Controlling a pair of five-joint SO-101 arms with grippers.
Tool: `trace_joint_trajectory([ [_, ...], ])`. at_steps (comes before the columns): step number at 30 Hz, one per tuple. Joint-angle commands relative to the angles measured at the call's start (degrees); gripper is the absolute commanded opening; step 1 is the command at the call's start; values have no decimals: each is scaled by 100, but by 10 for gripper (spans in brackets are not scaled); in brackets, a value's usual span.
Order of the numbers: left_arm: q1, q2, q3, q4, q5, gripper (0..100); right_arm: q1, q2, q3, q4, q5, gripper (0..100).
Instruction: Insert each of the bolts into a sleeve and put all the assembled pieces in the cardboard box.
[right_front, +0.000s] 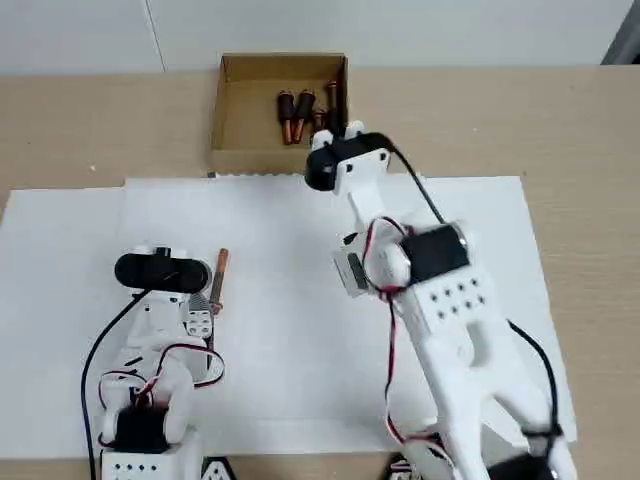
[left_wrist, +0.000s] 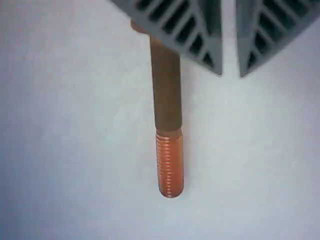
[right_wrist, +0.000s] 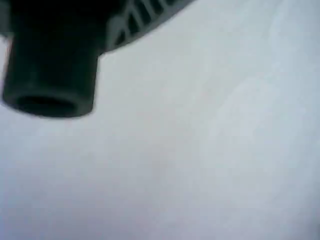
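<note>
A copper bolt (right_front: 218, 280) with a smooth brown shank and a threaded end (left_wrist: 169, 170) lies on the white paper. My left gripper (left_wrist: 230, 72) hovers right beside it, its grey fingers (left_wrist: 192, 35) nearly together with nothing between them; one finger covers the bolt's far end. A black sleeve (right_wrist: 50, 65) with its open mouth showing hangs over the paper, and my right gripper (right_front: 347, 132) is shut on it, well short of the cardboard box (right_front: 240, 110). Several assembled pieces (right_front: 298, 115) lie inside the box.
A white paper sheet (right_front: 300, 340) covers most of the wooden table (right_front: 80, 120). The box stands just beyond the sheet's far edge. The right arm's body (right_front: 450, 330) stretches across the right half of the sheet.
</note>
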Motion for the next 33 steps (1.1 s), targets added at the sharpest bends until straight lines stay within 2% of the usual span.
trace_joint_trajectory([
  [1,-44,-44,-207,79,-211,8,57,-840,-316,268,-70,2],
  [5,-44,-44,-611,273,-554,8,198,-1473,-308,708,-132,2],
  [12,-18,431,-1771,923,-580,8,778,-2273,264,875,-352,2],
  [18,-9,2681,-3292,1020,-580,8,813,-3143,1081,848,-369,2],
  [25,-9,5486,-5174,1811,-563,6,822,-4110,1846,848,-369,2],
  [33,-9,7393,-6598,2567,-563,7,822,-4866,2189,848,-369,2],
])
